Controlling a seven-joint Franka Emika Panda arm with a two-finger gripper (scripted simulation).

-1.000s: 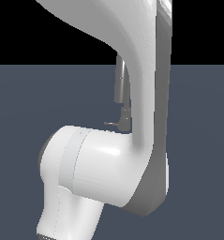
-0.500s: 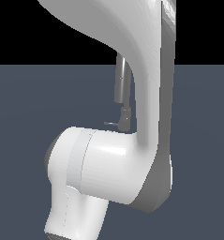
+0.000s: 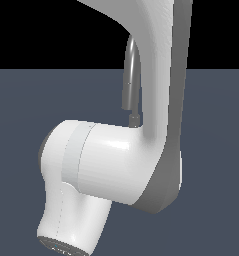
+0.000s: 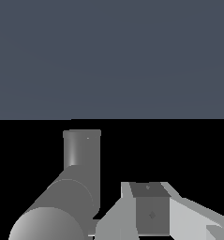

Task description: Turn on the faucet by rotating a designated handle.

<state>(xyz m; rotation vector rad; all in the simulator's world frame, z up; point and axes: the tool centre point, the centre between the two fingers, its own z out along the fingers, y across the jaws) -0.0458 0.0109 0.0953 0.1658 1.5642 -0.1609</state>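
The faucet shows in the exterior view as a thin grey arched spout with a thicker end, mostly behind my white arm. Just under the spout's end a small grey stub pokes above the arm; I cannot tell whether it is the handle or a finger. In the wrist view an upright grey cylinder of the faucet stands behind a thicker grey cylinder. My gripper lies right beside them with one finger and its dark pad showing. The other finger is out of view. The handle is not clearly told apart.
My white arm's elbow and lower link fill most of the exterior view and hide the faucet's base. A flat dark blue-grey floor stretches to a black background.
The small grey stub under the spout's end has stayed at about the same place but is now more hidden by my arm. My arm's elbow has shifted slightly. The spout has stayed put.
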